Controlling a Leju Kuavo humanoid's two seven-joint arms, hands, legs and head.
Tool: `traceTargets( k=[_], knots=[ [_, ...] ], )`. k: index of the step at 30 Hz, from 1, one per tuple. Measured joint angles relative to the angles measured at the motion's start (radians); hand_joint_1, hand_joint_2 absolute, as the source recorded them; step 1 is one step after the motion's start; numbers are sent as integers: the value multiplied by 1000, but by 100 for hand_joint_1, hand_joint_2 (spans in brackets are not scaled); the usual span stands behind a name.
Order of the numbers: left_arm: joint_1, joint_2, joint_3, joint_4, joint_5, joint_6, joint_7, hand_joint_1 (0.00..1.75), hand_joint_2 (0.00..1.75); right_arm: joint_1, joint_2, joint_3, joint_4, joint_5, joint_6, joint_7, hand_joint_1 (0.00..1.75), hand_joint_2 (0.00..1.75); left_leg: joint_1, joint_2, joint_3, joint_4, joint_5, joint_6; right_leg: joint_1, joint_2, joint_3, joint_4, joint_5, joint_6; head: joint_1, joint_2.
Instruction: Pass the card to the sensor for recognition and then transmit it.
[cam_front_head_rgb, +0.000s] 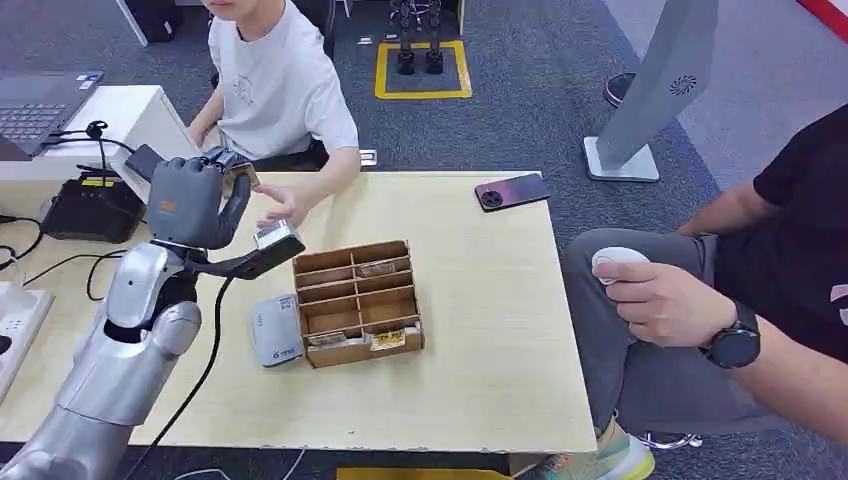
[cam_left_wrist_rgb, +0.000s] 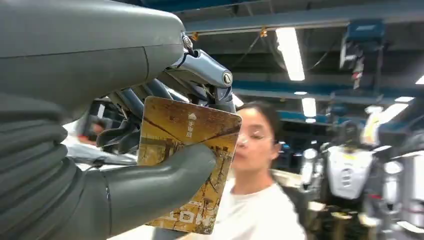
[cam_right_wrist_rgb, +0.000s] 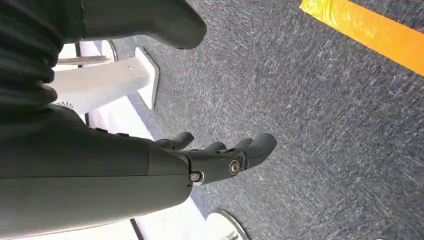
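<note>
Bright even indoor light, soft shadows on table (cam_front_head_rgb: 480, 330), glaring ceiling strip lights (cam_left_wrist_rgb: 290, 52), person (cam_left_wrist_rgb: 255, 165) motion-blurred behind.

head: high, looking down over table (cam_front_head_rgb: 480, 330) | left wrist: close, facing person (cam_left_wrist_rgb: 255, 200) | right wrist: floorward

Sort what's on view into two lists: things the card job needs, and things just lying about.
Job:
card, pinched in the left hand
grey sensor on the table
person's reaching hand

Lying about:
cardboard organizer
phone
laptop

"HOTEL", inverted, on card (cam_left_wrist_rgb: 187, 170)
</note>
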Motion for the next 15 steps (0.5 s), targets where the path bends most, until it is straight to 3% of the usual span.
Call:
traceTargets(
  k=[4,11,12,13,14,15],
  knots=[
    [-34,-27,0,128,-83,58,51,175,175,-8,4,0,0,11,0,11,0,175,0,0,0,0,0,0,0,0,0,0,0,0,0,0],
    [-58,-59,0,250,-88,79,46,175,175,-13,8,0,0,9,3,16,0,175,0,0,0,0,0,0,0,0,0,0,0,0,0,0],
    [-59,-65,0,262,-84,79,40,115,175,-14,8,0,0,9,8,20,0,175,0,0,0,0,0,0,0,0,0,0,0,0,0,0],
    [-59,-70,0,270,-82,79,35,21,175,-14,8,0,0,8,10,23,0,175,0,0,0,0,0,0,0,0,0,0,0,0,0,0],
    [-60,-75,1,277,-78,79,30,0,175,-15,8,0,0,7,11,23,0,175,0,0,0,0,0,0,0,0,0,0,0,0,0,0],
    [-61,-80,1,284,-75,79,26,0,175,-16,8,0,0,6,11,22,0,175,0,0,0,0,0,0,0,0,0,0,0,0,0,0]
  ],
)
